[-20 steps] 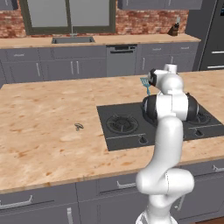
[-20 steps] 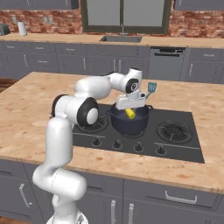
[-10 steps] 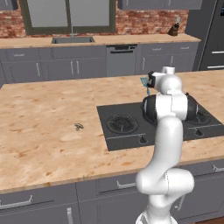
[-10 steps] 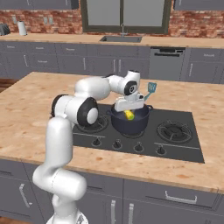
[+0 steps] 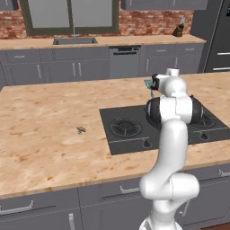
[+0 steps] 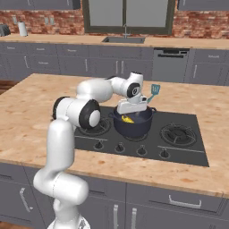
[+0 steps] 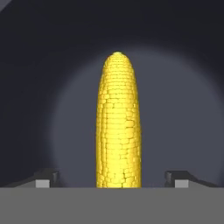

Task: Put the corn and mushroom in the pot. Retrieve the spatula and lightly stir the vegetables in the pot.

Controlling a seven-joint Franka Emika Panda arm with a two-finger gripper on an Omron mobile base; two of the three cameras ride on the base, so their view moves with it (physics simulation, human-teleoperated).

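Since a moment ago the claw (image 6: 130,112) has let go: earlier its fingers stood close on the corn (image 7: 118,122) above the pot (image 6: 133,126), and now they are spread wide, with the cob lying free between them. In the hand view the two dark fingertips (image 7: 46,177) sit far apart at the bottom corners, neither touching the yellow cob, which runs up the middle with its rounded end toward the top, resting on the pot's dark grey floor.

In the right base view the claw hangs just over the pot's mouth, and a patch of yellow corn shows inside the rim. The pot is dark blue-grey and stands in the middle of the black stove (image 6: 179,147) set into the wooden desk (image 6: 40,98). The teal spatula (image 6: 153,91) stands leaning in the pot, its slotted head pointing up; in the left base view a bit of its teal head (image 5: 148,83) peeks out beside the arm's wrist.

The mushroom (image 5: 81,130) is a tiny greyish lump well to the left of the stove, alone on the open desk, well apart from the pot.
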